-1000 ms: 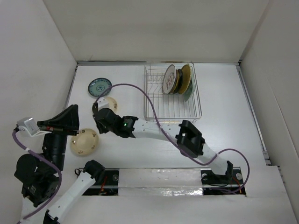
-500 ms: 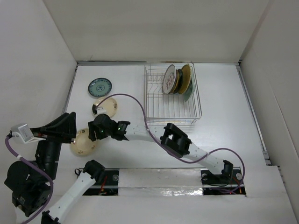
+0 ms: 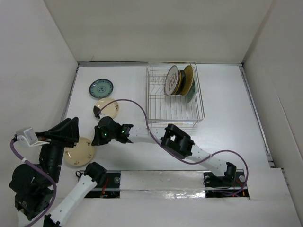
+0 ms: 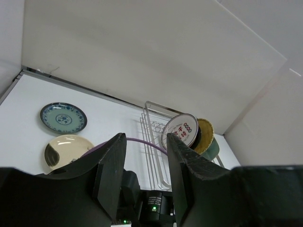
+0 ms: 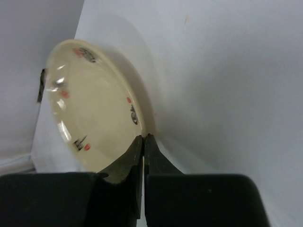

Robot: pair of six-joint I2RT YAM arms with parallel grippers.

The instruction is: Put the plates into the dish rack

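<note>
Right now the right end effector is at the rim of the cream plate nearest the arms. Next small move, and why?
Probably a short straight lift. In the wrist view the right end effector looks pinched on the rim of the cream plate, and the plate seems to lie on the table. The dish rack has free slots on its near side.

White table (image 3: 227,109), contents:
- Silver wire dish rack (image 3: 151,111): far centre.
- In its far right end, on edge, left to right: white red-character plate (image 3: 171,79), gold dark-rimmed plate (image 3: 188,76), green plate (image 3: 190,96).
- Left of rack: teal patterned plate (image 3: 101,87); just before it, cream dark-marked plate (image 3: 110,108); nearest, further left, cream red-speckled plate (image 3: 78,152).
</note>
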